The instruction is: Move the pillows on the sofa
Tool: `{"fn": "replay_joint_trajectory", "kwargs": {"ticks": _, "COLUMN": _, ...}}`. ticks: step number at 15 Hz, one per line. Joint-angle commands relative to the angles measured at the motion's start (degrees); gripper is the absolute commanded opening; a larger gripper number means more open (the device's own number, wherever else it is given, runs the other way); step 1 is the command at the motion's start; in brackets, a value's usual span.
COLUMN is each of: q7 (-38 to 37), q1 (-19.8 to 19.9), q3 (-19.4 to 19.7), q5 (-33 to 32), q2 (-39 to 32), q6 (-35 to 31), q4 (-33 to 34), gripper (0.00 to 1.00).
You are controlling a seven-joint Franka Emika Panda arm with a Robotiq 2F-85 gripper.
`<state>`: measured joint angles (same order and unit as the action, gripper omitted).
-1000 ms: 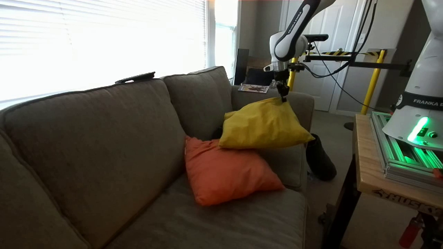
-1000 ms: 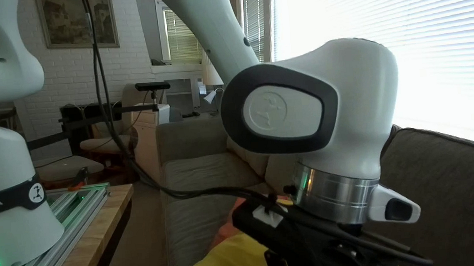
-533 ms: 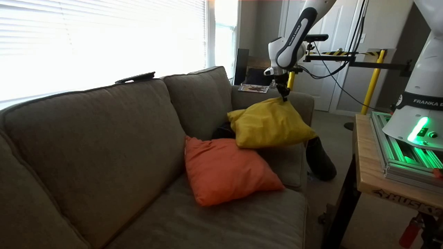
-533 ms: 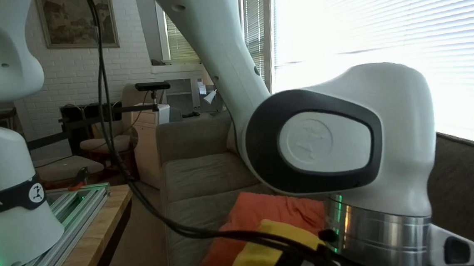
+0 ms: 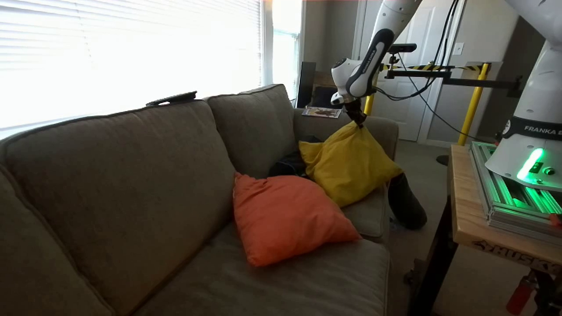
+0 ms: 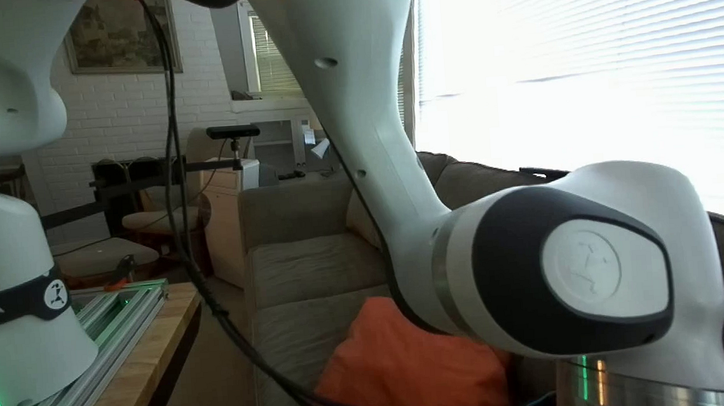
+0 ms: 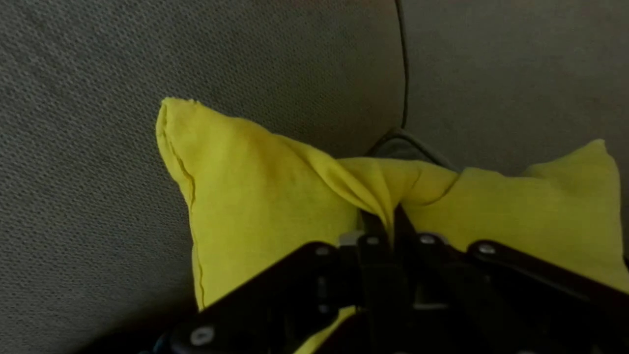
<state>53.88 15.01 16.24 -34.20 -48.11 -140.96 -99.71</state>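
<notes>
Exterior view: bright window blinds [image 5: 123,57] are spread from nine to twelve o'clock over a grey-brown sofa [image 5: 259,131], along whose back a flat black object [image 5: 171,99] is perched at ten o'clock. At six o'clock, an orange pillow [image 5: 290,219], captured in both exterior views, is laid on the seat [image 5: 316,281], one corner just beside the back cushions [image 5: 123,184]. Toward its twelve o'clock, a dark item [image 5: 287,166], too dim to be identified, is partly screened from sight. Between one and two o'clock, a magazine [image 5: 322,112] is set on the sofa's far arm [image 5: 382,127]. At three o'clock, a yellow pillow [image 5: 351,162] is held aslant by a robot arm [image 5: 390,22], whose hand [image 5: 360,125] is clamped on cloth gathered at the pillow's own twelve o'clock; in the wrist view, a twisted fold is shown pinched between the fingertips [image 7: 405,228]. Whether the yellow pillow's lower corner is borne by the seat cannot be told. Near three o'clock at far right, the arm's base [image 5: 518,149], lit green, is mounted on a metal frame [image 5: 509,217] atop a wooden table [image 5: 466,193].
</notes>
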Motion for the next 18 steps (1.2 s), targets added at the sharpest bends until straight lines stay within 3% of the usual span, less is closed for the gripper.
{"fn": "replay_joint_trajectory", "kwargs": {"ticks": 1, "q7": 0.78, "q1": -0.93, "q3": 0.59, "q5": -4.15, "q2": -5.79, "q6": 3.43, "q4": 8.38, "gripper": 0.02}}
{"fn": "replay_joint_trajectory", "kwargs": {"ticks": 2, "q7": 0.21, "q1": -0.82, "q3": 0.17, "q5": -3.94, "q2": -6.68, "q6": 3.37, "q4": 9.55, "gripper": 0.02}}
{"fn": "replay_joint_trajectory", "kwargs": {"ticks": 3, "q7": -0.17, "q1": 0.15, "q3": -0.89, "q5": -2.58, "q2": -3.78, "q6": 1.76, "q4": 5.01, "gripper": 0.07}}
{"fn": "replay_joint_trajectory", "kwargs": {"ticks": 12, "q7": -0.15, "q1": -0.2, "q3": -0.88, "q5": -2.64, "q2": -6.08, "q6": 2.41, "q4": 8.05, "gripper": 0.07}}
{"fn": "replay_joint_trajectory", "kwargs": {"ticks": 13, "q7": -0.15, "q1": -0.2, "q3": -0.88, "q5": -2.64, "q2": -6.08, "q6": 2.41, "q4": 8.05, "gripper": 0.02}}
{"fn": "replay_joint_trajectory", "kwargs": {"ticks": 15, "q7": 0.83, "q1": -2.07, "q3": 1.73, "q5": -9.16, "q2": -8.14, "q6": -1.38, "q4": 8.7, "gripper": 0.02}}
{"fn": "replay_joint_trajectory", "kwargs": {"ticks": 18, "q7": 1.08, "q1": -1.5, "q3": 2.38, "q5": -16.5, "q2": -8.83, "q6": -6.06, "q4": 8.42, "gripper": 0.02}}
